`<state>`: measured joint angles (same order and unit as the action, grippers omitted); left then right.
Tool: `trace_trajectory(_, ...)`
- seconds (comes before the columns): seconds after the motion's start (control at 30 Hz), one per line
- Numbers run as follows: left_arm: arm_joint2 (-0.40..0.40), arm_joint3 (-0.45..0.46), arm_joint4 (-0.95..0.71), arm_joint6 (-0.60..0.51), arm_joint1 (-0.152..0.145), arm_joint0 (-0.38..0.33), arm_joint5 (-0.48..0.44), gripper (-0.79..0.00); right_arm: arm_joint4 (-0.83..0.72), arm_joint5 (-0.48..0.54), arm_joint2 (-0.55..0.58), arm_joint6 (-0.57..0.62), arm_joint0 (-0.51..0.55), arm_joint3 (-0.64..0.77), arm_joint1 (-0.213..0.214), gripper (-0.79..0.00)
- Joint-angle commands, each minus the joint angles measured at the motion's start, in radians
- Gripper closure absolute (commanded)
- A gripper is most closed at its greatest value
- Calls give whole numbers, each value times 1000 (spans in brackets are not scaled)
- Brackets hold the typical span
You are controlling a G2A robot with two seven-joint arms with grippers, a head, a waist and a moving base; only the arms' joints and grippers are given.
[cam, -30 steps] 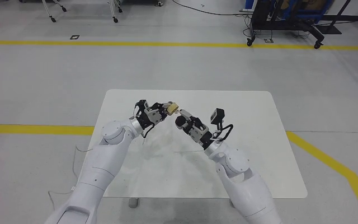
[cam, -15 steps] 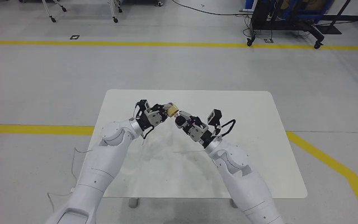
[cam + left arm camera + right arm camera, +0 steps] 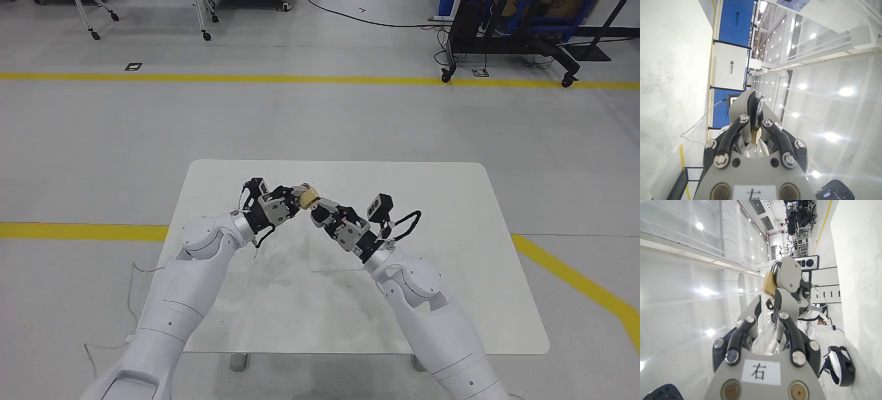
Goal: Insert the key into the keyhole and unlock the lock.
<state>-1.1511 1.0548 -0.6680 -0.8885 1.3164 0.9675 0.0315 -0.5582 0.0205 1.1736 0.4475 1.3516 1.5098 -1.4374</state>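
A brass padlock (image 3: 310, 190) is held above the middle of the white table (image 3: 450, 200) by my left gripper (image 3: 302, 194), which is shut on it. In the left wrist view its silver shackle (image 3: 762, 101) pokes out past the fingers and the brass body (image 3: 755, 136) sits between them. My right gripper (image 3: 319, 211) is just below and to the right of the lock, closing on a small dark-headed key (image 3: 769, 304). In the right wrist view the key's head lies right under the padlock's (image 3: 769, 283) lower end. Whether the blade is inside the keyhole is hidden.
Both arms meet over the table's centre, raised off the surface. The table's front edge (image 3: 300, 350) lies below the arms. Yellow floor lines (image 3: 80, 230) run past the table on both sides.
My right gripper has barely moved beside the padlock, but its jaws have closed further. The left gripper and the lock have stayed nearly still.
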Motion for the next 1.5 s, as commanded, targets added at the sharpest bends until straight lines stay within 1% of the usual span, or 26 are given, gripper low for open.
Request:
trace_trajectory(0.0,2,-1,5,-1,0,-1,-2,0,-1,-2,-3,0,-3,-2,0,-129)
trace_trajectory(0.1,3,-2,5,-2,0,-2,-5,0,-2,-7,-8,-2,-9,-10,0,-126)
trace_trajectory(0.13,3,-2,5,-2,0,-2,-5,0,-4,-8,-9,-5,-11,-13,0,-114)
trace_trajectory(0.2,4,-3,7,-4,0,-3,-5,0,-4,-7,-12,-7,-13,-16,-1,0)
trace_trajectory(0.47,8,0,26,0,0,-5,-26,0,-22,-21,-16,-17,-16,-19,0,0)
trace_trajectory(0.6,15,14,79,9,-2,-1,-76,0,-135,-39,-6,0,-12,-27,-4,0)
trace_trajectory(0.77,9,45,113,41,-4,20,-171,0,-345,-85,7,72,-13,-69,-12,0)
trace_trajectory(0.9,7,61,143,45,-6,30,-210,0,-477,-126,13,135,-29,-125,-17,0)
trace_trajectory(1.0,6,69,157,53,-8,37,-224,0,-523,-140,18,169,-43,-159,-18,0)
trace_trajectory(1.13,4,74,157,56,-8,41,-226,0,-495,-122,16,175,-51,-163,-16,0)
trace_trajectory(1.33,0,73,134,50,-8,42,-211,0,-371,-74,11,161,-45,-126,-8,0)
trace_trajectory(1.47,-10,69,94,39,-7,42,-208,0,-223,-41,1,116,-35,-84,1,0)
